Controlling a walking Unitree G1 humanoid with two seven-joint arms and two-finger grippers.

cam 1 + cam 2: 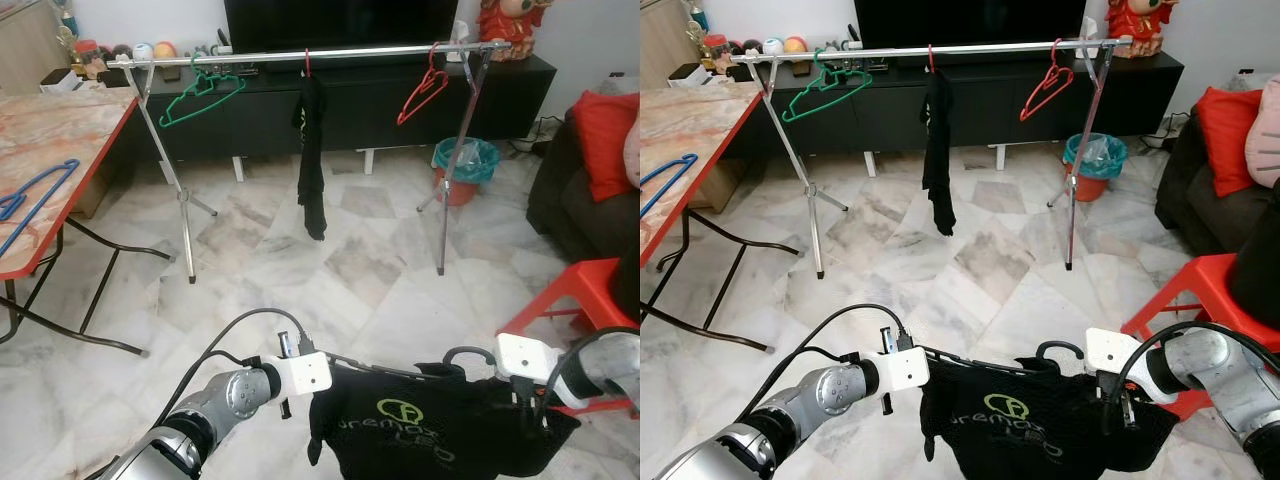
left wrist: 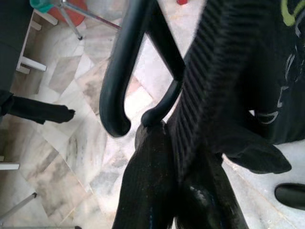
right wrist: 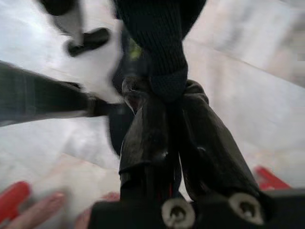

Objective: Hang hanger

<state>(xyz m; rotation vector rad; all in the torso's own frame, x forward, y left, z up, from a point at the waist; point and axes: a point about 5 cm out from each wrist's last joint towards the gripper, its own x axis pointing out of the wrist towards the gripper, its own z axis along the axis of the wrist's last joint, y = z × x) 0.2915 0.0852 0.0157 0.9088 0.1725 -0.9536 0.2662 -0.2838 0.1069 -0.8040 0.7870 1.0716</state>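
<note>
Both grippers clamped on black shirt [image 1: 430, 430], held low between them only partly on black hanger [image 1: 1060, 350]: left gripper [image 2: 181, 191] pinches one shoulder, right gripper [image 3: 164, 109] the other. Clothes rack [image 1: 330, 55] well ahead.

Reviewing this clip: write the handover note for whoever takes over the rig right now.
Left end effector: shut on the black T-shirt at one shoulder.
Right end effector: shut on the shirt's other shoulder.
The shirt sits only partly on a black hanger, hook up, held low between both arms.
Clothes rail stands ahead across the floor, carrying a green hanger, a dark garment and a red hanger.
Done: shirt partly on hanger, lifted.
Left: put the hanger's other arm into the shirt, approach, hook it on the rail.
</note>
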